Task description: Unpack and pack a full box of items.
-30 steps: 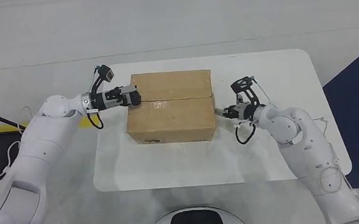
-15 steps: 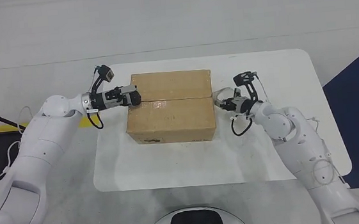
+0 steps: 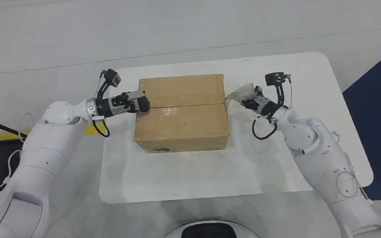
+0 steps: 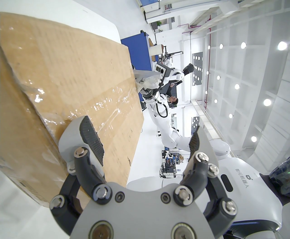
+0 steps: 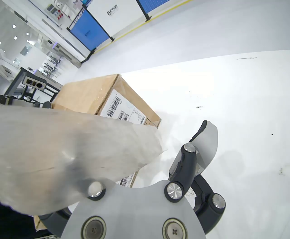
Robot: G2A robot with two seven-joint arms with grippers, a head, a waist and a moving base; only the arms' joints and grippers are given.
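Top view: one taped box (image 3: pixel 180 114)

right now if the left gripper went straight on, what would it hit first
Likely the cardboard box: the open left gripper sits at its end, pointing along the taped top. It might skim over instead; depth is unclear.

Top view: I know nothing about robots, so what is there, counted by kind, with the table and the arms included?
Brown cardboard box: 1
Crumpled sheet of translucent plastic: 1
White rounded table: 1
White robot arms, left and right: 2
Total: 5
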